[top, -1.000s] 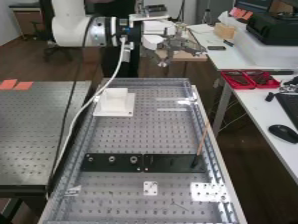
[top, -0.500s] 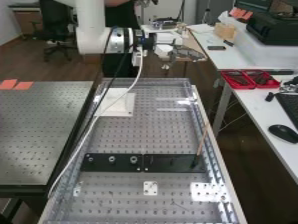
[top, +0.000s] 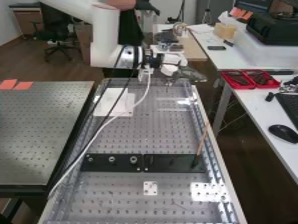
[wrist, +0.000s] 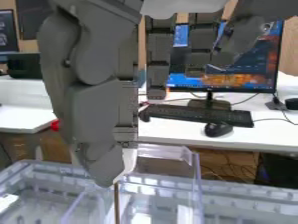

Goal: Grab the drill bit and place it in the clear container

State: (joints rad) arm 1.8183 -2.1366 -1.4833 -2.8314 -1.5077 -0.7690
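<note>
Over the far end of the bench, the hand [top: 188, 74] hangs beyond the black holder plates. Large in the wrist view, the hand [wrist: 100, 115] has its fingers bent together at the tips, pinching a thin brownish drill bit [wrist: 116, 202] that points downward. The pinch itself is partly hidden by the nearest finger. Below and behind the bit stand the see-through walls of the clear container [wrist: 195, 187]. Pale edges of the clear container [top: 174, 109] show on the perforated bench, right of a white block; the bit is above or in front of it, which I cannot tell.
The white block [top: 113, 103] lies left of the container. Nearer are the black plates [top: 113, 161] with round sockets, and a thin brown rod [top: 202, 140] leans up from their right end. A side table [top: 256, 107] with red trays [top: 249, 79] runs along the right.
The arm has come lower and nearer along the bench, and the hand has shifted slightly right, down towards the bench's far end. The plates and leaning rod have stayed put.
</note>
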